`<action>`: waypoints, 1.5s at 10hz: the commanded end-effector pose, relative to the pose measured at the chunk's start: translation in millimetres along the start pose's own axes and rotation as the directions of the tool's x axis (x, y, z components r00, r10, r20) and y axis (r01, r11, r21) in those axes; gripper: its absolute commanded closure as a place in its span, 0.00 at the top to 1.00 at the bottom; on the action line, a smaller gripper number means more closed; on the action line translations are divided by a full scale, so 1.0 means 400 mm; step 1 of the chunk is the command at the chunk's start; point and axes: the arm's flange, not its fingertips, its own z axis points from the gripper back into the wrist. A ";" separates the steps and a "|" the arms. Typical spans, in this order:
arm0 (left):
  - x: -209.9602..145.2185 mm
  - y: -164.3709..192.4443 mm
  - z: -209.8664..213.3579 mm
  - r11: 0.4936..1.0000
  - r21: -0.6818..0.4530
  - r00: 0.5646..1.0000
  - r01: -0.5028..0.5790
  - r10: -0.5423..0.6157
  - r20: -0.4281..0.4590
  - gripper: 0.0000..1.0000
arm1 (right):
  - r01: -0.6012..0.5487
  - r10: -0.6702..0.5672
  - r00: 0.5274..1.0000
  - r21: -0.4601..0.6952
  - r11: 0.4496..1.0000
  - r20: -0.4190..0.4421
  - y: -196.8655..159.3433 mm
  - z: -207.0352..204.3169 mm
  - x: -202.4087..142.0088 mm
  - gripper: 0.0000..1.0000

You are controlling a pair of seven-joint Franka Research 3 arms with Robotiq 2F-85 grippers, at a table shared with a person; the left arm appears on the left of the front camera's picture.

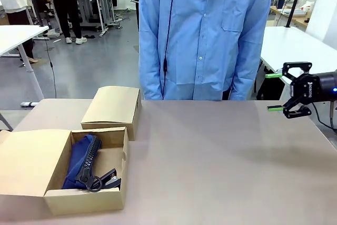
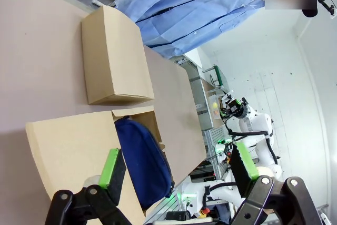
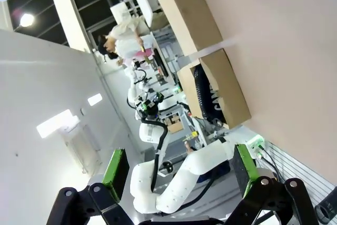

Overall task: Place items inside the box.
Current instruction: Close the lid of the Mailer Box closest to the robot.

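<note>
An open cardboard box (image 1: 84, 202) sits at the table's near left corner. Inside it lies a navy blue zip pouch (image 1: 79, 160), with a small black item (image 1: 107, 179) against its near end; I cannot tell what that item is. My right gripper (image 1: 275, 92) hangs open and empty above the table's far right edge, well away from the box. In the left wrist view my left gripper (image 2: 178, 164) is open and empty, raised off to the left of the box (image 2: 68, 146) and the pouch (image 2: 143, 162). The right wrist view has the open right gripper (image 3: 180, 166) with the box (image 3: 227, 85) far beyond it.
A closed cardboard lid or second box (image 1: 113, 106) stands just behind the open one. A person in a blue coat (image 1: 202, 35) stands at the table's far side, arms at the sides. The table's middle and right (image 1: 221, 167) are bare.
</note>
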 end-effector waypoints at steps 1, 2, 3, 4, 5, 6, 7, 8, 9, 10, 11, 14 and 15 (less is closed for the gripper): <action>-0.008 -0.002 -0.006 1.000 -0.024 1.000 0.018 -0.017 0.019 1.00 | -0.026 0.026 1.000 0.017 1.000 0.008 0.012 -0.004 0.005 1.00; -0.008 -0.002 -0.006 1.000 -0.024 1.000 0.018 -0.017 0.019 1.00 | -0.026 0.026 1.000 0.017 1.000 0.008 0.012 -0.004 0.005 1.00; -0.008 -0.002 -0.006 1.000 -0.024 1.000 0.018 -0.017 0.019 1.00 | -0.026 0.026 1.000 0.017 1.000 0.008 0.012 -0.004 0.005 1.00; -0.008 -0.002 -0.006 1.000 -0.024 1.000 0.018 -0.017 0.019 1.00 | -0.026 0.026 1.000 0.017 1.000 0.008 0.012 -0.004 0.005 1.00; 0.000 0.000 0.000 1.000 0.000 1.000 0.000 0.000 0.000 1.00 | -0.026 0.026 1.000 0.017 1.000 0.008 0.012 -0.004 0.005 1.00; 0.023 -0.049 -0.062 0.964 0.011 0.959 0.267 -0.267 0.092 1.00 | -0.026 0.026 1.000 0.017 1.000 0.008 0.012 -0.004 0.005 1.00; 0.033 -0.079 -0.116 0.856 -0.055 0.858 0.514 -0.510 0.064 1.00 | -0.026 0.026 1.000 0.017 1.000 0.008 0.012 -0.004 0.005 1.00; 0.023 -0.118 -0.155 0.775 -0.106 0.782 0.623 -0.621 0.057 1.00 | -0.026 0.026 1.000 0.017 1.000 0.008 0.012 -0.004 0.005 1.00; 0.030 -0.140 -0.176 0.736 -0.109 0.744 0.668 -0.665 0.067 1.00 | -0.026 0.026 1.000 0.017 1.000 0.008 0.012 -0.004 0.005 1.00; 0.053 -0.166 -0.212 0.860 0.066 0.860 0.505 -0.508 0.036 1.00 | -0.026 0.026 1.000 0.017 1.000 0.008 0.012 -0.004 0.005 1.00; 0.035 -0.155 -0.156 0.827 -0.097 0.829 0.553 -0.558 -0.033 1.00 | -0.026 0.026 1.000 0.017 1.000 0.008 0.012 -0.004 0.005 1.00; 0.051 -0.146 -0.199 0.211 -0.199 0.209 0.957 -0.977 -0.028 1.00 | -0.026 0.026 1.000 0.017 1.000 0.008 0.012 -0.004 0.005 1.00; 0.081 -0.113 -0.157 0.100 -0.135 0.096 0.986 -0.995 -0.033 1.00 | -0.026 0.026 1.000 0.017 1.000 0.008 0.012 -0.004 0.005 1.00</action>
